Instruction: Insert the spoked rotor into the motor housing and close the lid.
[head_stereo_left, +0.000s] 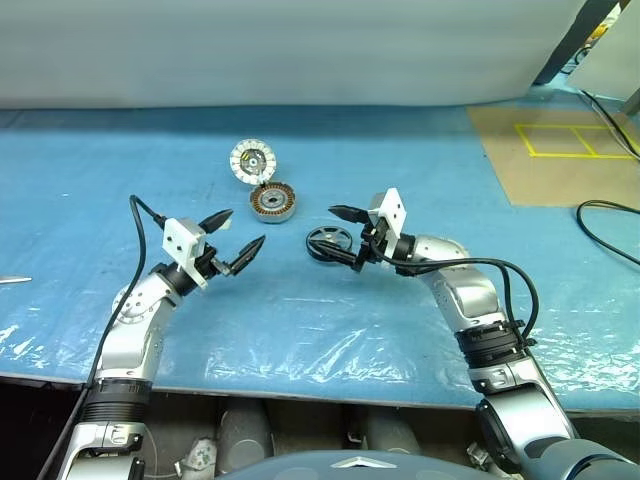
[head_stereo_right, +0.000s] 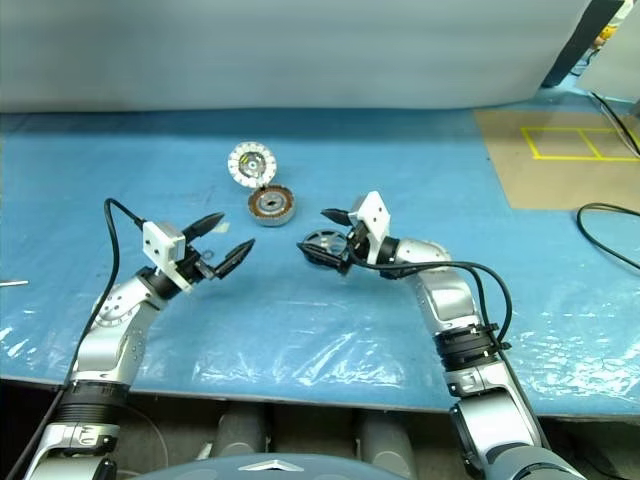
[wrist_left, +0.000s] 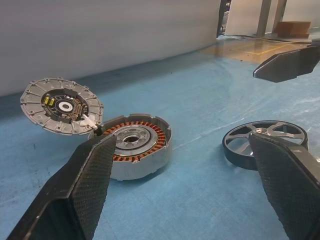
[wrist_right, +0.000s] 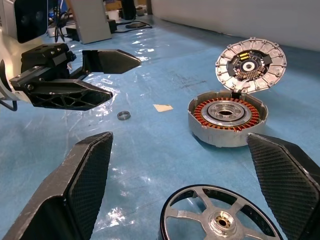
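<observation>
Black spoked rotor (head_stereo_left: 329, 242), copper-wound grey motor housing (head_stereo_left: 272, 203), blue table (head_stereo_left: 420, 160)

No text, label, brand or number can be read anywhere. The one sign-like marking is a set of yellow tape lines forming joined rectangles (head_stereo_left: 572, 141) on the brown panel at the back right of the blue plastic-covered bench (head_stereo_left: 400, 330). The flat round silvery-white lid (wrist_left: 62, 105) carries small yellow parts on its dark centre, but any print there is too small to make out.
</observation>
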